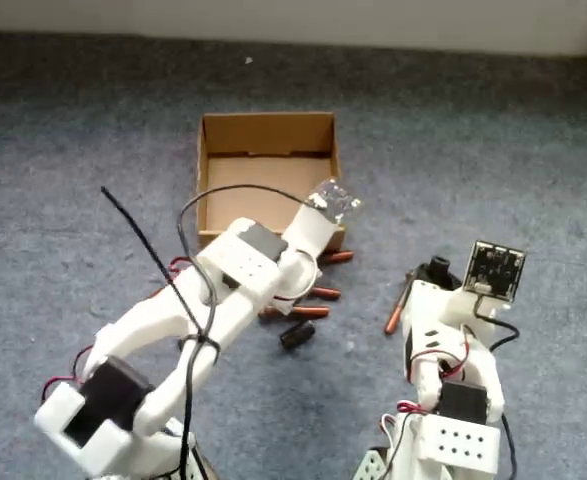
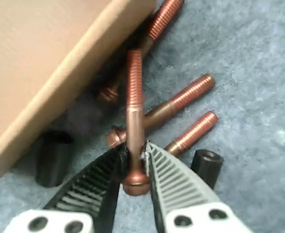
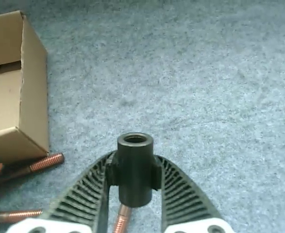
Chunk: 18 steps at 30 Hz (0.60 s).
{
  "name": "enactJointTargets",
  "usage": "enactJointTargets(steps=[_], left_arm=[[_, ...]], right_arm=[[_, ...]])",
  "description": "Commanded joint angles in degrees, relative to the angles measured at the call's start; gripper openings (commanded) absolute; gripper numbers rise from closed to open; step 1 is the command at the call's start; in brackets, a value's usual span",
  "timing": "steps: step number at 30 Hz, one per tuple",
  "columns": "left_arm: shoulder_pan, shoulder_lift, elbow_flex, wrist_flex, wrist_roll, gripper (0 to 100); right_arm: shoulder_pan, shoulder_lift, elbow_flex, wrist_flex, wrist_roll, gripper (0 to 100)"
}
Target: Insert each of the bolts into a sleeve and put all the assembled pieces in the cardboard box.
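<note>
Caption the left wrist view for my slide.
Left gripper holds a copper bolt beside the cardboard box and sleeves.

A grey-blue carpet [image 1: 493, 150] is spread across the whole high view. An open cardboard box [image 1: 266, 133] is set on it above centre. Copper-coloured bolts [image 1: 325, 293] are scattered just below the box's lower right corner, and a black sleeve [image 1: 296, 335] is laid beneath them. Another bolt [image 1: 394, 315] is seen right of centre. A second sleeve [image 2: 55, 158] is seen close to the box wall.
</note>
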Motion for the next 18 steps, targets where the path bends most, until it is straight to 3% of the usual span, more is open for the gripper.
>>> enactJointTargets(steps=[1, 10, 18], left_arm=[[-0.57, -15.34, 1.63, 4.66, 0.00, 0], [-1.54, -41.71, 13.49, 4.57, 0.26, 0], [-14.46, -57.36, 26.68, -3.43, 8.88, 0]], right_arm=[[0.31, -0.92, -0.48, -1.27, -0.09, 0.5], [0.31, -0.92, -0.48, -1.27, -0.09, 0.5], [0.31, -0.92, -0.48, -1.27, -0.09, 0.5]])
